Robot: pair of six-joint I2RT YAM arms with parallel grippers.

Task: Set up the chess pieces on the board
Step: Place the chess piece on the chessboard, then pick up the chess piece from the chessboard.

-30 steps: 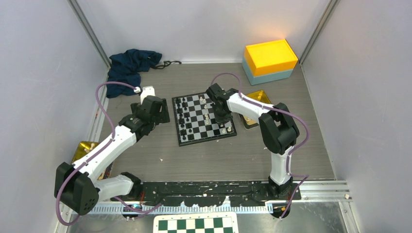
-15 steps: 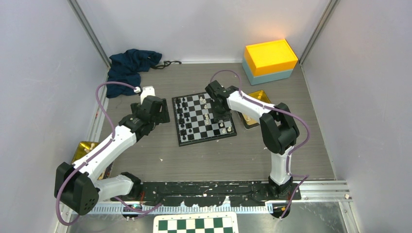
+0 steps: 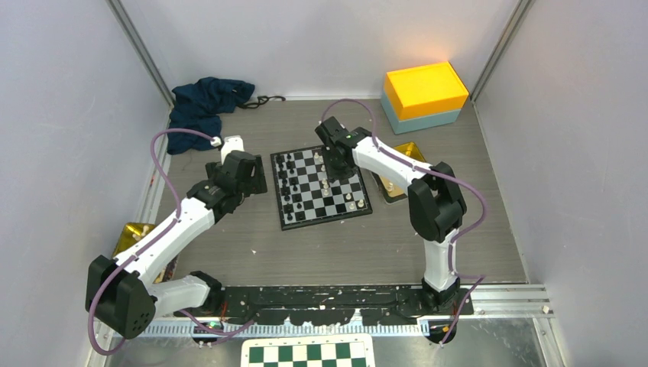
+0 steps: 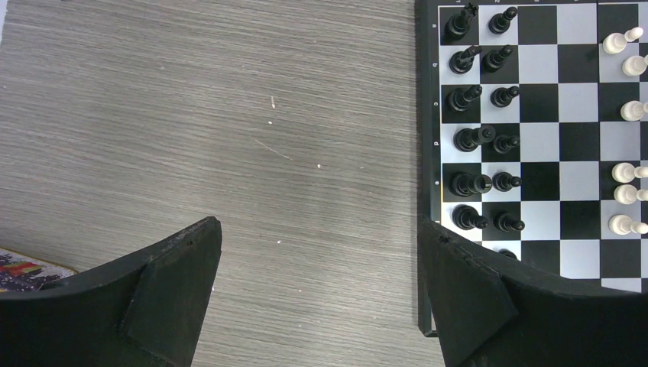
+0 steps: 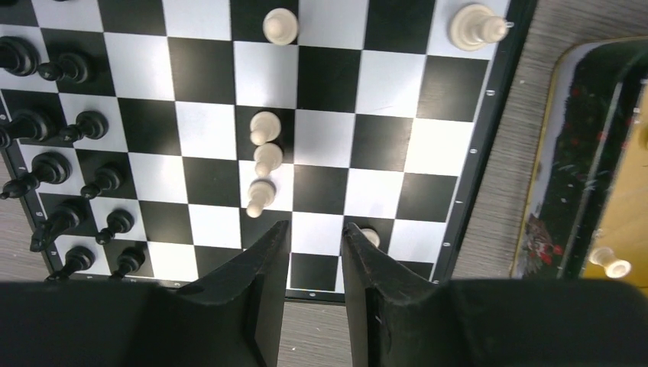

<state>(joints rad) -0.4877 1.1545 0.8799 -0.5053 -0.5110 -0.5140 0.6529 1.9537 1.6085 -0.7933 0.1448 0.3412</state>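
Grey wood-grain surface [image 3: 252, 245] carries the board [image 5: 386, 141] at its middle; the right claw [image 5: 315, 233] hangs over its far part, fingers a narrow gap apart, and the left claw [image 4: 321, 252] gapes wide over the surface just left of it. Black pieces [image 4: 477, 138] stand in two files along the board's left edge, white pieces [image 5: 264, 164] scattered mid-board and right, one half hidden behind a right-claw finger.

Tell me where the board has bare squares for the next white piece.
Free: the squares between the three clustered white pawns and the board border nearest the tray. Crowded: the two files of black pieces on the opposite side.
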